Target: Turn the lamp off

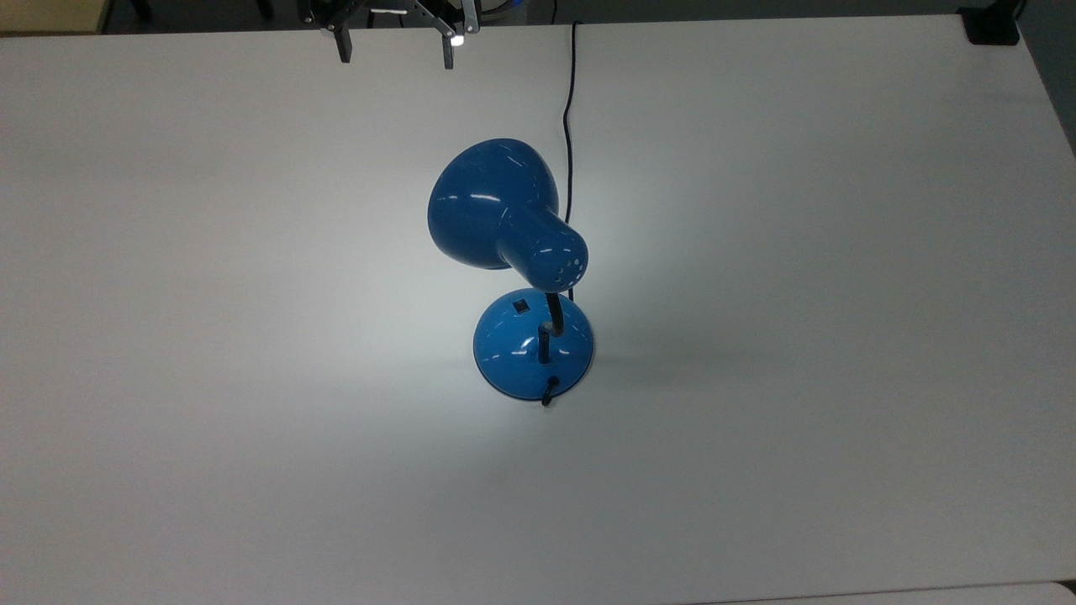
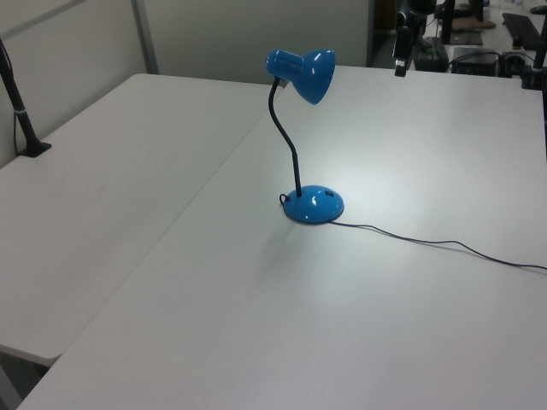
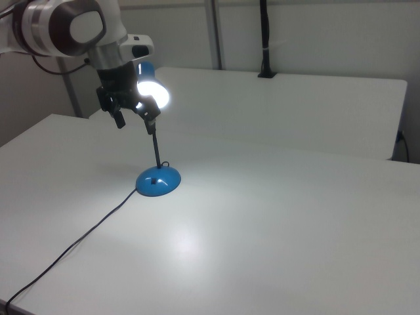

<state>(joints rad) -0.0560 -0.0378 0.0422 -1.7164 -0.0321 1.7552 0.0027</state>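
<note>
The lamp stands mid-table and is lit, throwing a bright pool of light on the white table. Its blue shade tilts over the round blue base. A small black switch sits on the base's far side in the top view. In the right view the bulb glows inside the shade above the base. My gripper hangs open and empty in the air at the table's far edge in the top view, well apart from the lamp. The gripper overlaps the shade in the right view.
The black cord runs from the base to the far table edge; the cord trails off to the left view's right. A black clamp sits at the far right corner. A second table adjoins, with a black post.
</note>
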